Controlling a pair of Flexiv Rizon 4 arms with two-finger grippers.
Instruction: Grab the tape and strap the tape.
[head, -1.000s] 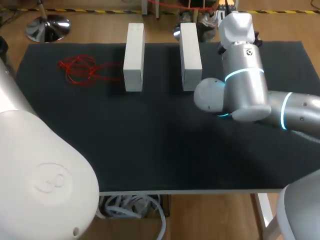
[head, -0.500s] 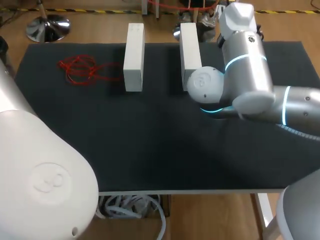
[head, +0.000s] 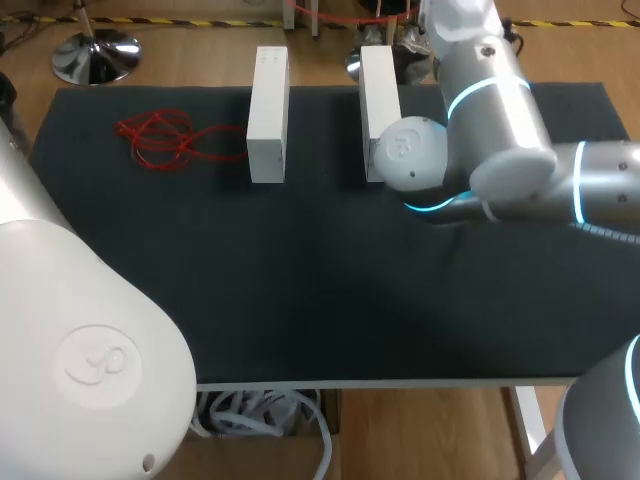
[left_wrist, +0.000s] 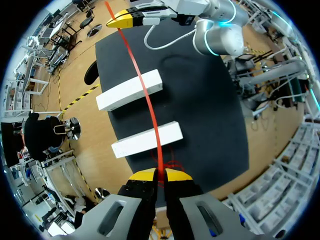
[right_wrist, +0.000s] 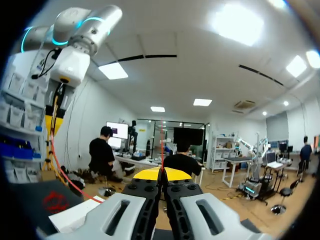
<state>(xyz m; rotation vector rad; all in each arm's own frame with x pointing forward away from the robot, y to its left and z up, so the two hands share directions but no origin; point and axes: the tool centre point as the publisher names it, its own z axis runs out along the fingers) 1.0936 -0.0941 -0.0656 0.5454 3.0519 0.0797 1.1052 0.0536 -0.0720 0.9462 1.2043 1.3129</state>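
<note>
Left gripper (left_wrist: 160, 175) and right gripper (right_wrist: 161, 174) each clamp the red tape (left_wrist: 145, 95); next, probably lowering it across the twelve-o'clock white blocks (head: 268, 115).

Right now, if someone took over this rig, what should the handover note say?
Left gripper: shut on the thin red tape. Right gripper: shut on the same strand.
Tape runs slack between them, across both white rectangular blocks on the black mat; contact with the blocks unclear. A loose red tangle lies on the mat beside them.
Done: tape grabbed. Left: likely strapping it down.
</note>
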